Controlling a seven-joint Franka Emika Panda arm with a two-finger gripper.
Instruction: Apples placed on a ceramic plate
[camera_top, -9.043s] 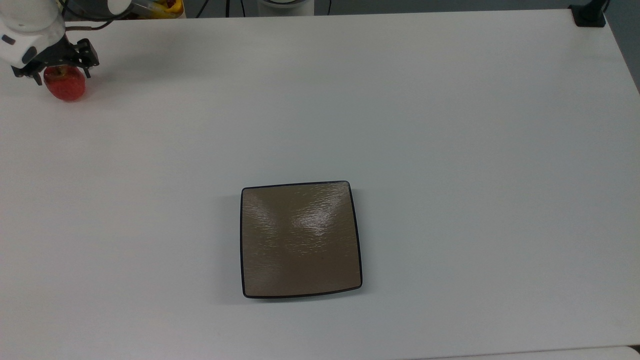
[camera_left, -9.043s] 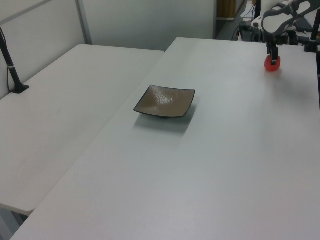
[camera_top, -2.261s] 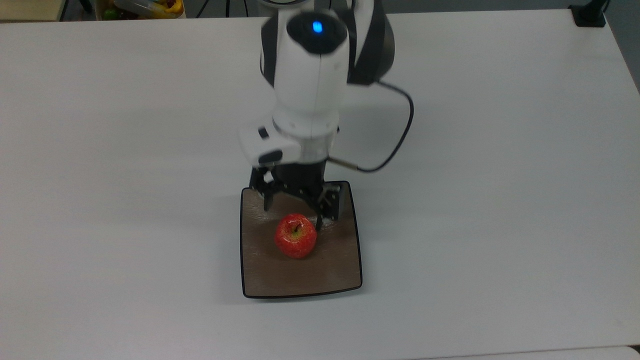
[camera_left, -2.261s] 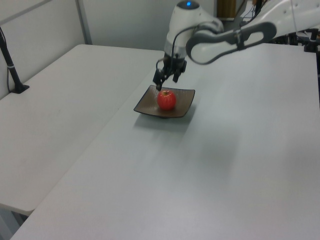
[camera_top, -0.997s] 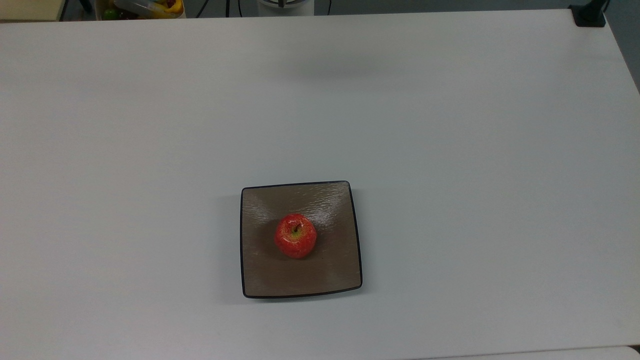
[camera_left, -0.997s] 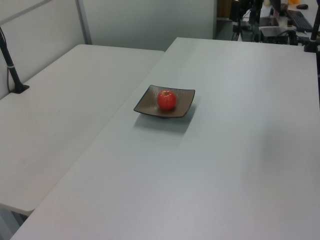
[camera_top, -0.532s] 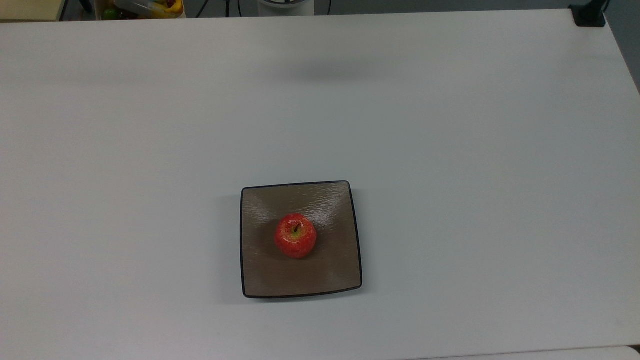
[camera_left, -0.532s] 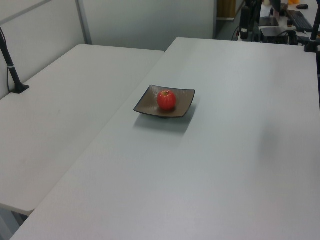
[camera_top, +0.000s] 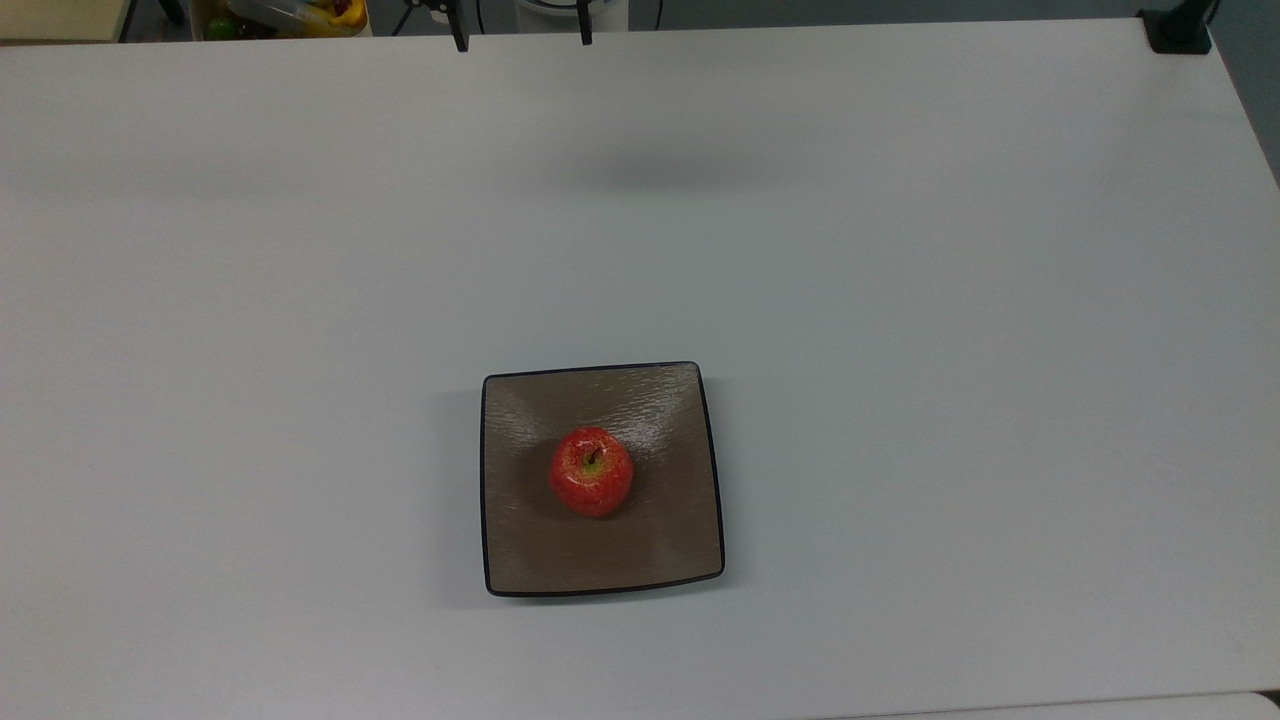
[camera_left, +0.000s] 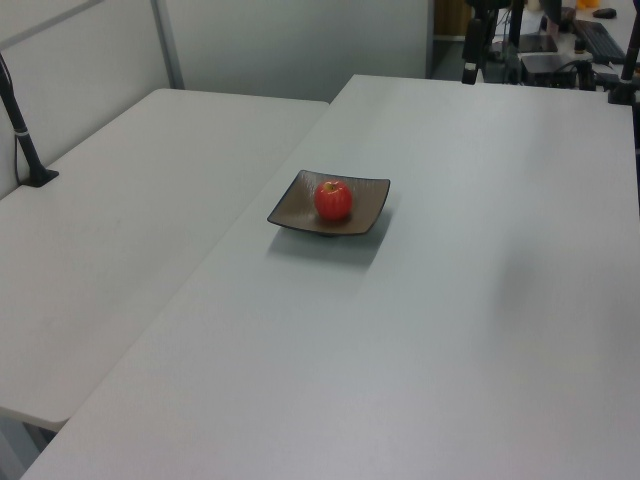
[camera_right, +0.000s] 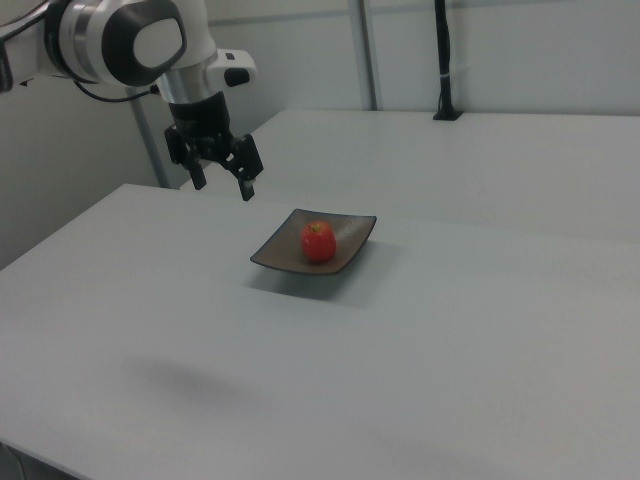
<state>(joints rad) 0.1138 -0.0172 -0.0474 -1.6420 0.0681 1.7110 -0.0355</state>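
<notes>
Small round red apple (camera_top: 591, 472): resting mid square glossy brown ceramic plate (camera_top: 520, 550); placement judged complete. Gripper (camera_right: 222, 183): raised apart, jaws spread, empty.

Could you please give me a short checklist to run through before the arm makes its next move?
1. Apple rests on the ceramic plate: ok.
2. Apple sits near the plate's middle, away from the rim: ok.
3. Apple upright, stem up: ok.
4. Pincer open, holding nothing: ok.
5. Pincer raised, apart from apple and plate: ok.
6. Plate flat on the white table, well in from its edges: ok.
</notes>
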